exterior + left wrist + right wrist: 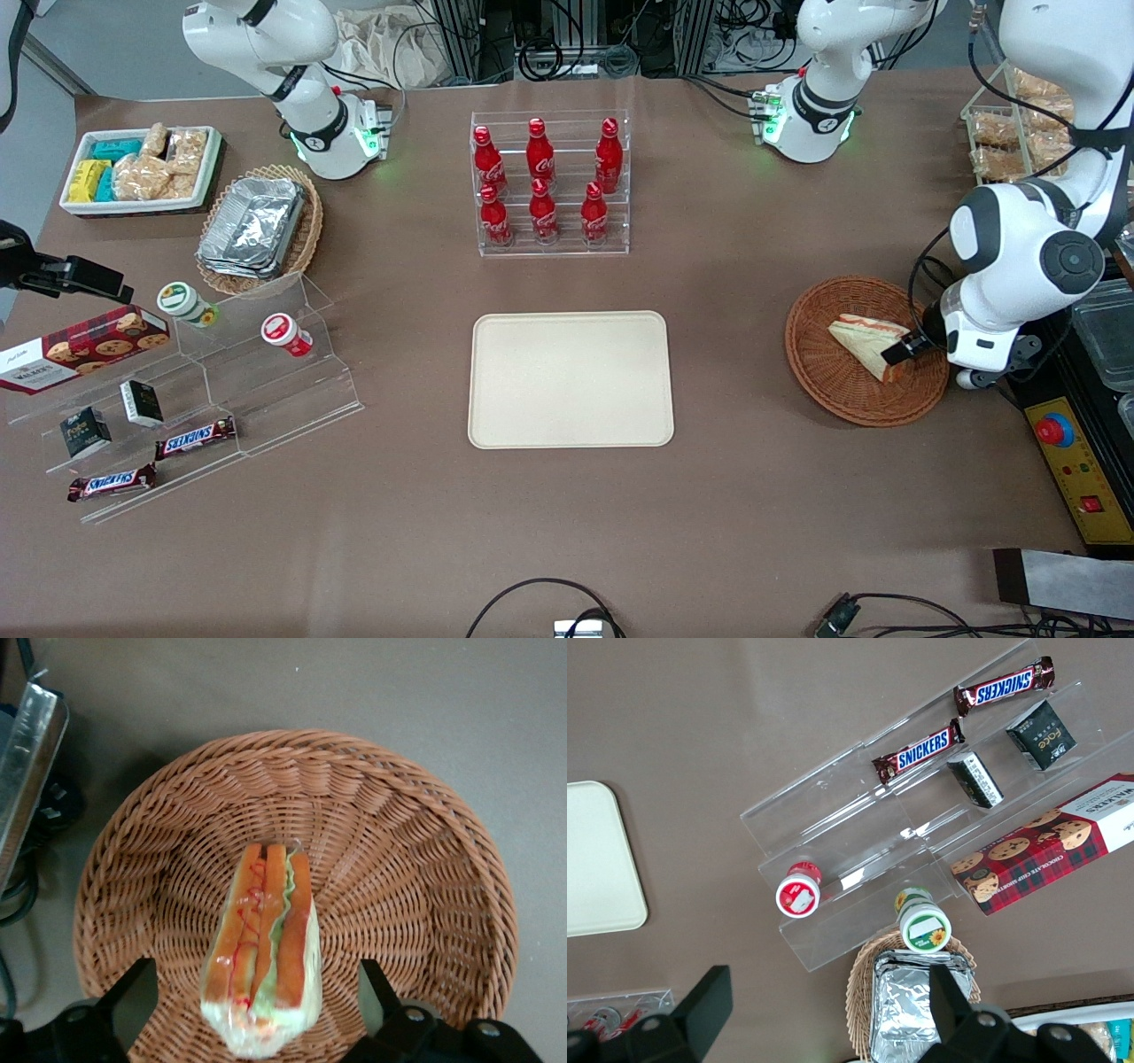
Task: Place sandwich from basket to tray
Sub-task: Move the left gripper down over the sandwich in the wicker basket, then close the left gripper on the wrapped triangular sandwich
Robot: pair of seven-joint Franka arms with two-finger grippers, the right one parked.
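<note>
The sandwich, a wrapped white-bread wedge with red-orange layers, lies in the round reddish-brown wicker basket toward the working arm's end of the table. My left gripper is above the basket at the sandwich's wide end. In the left wrist view the gripper is open, its two dark fingers standing on either side of the sandwich with a gap at each side, above the basket's weave. The cream tray lies bare at the table's middle.
A clear rack of red bottles stands farther from the camera than the tray. A yellow control box with a red button and clear lidded containers sit beside the basket. Acrylic shelves with snacks, a foil-container basket and a white snack bin lie toward the parked arm's end.
</note>
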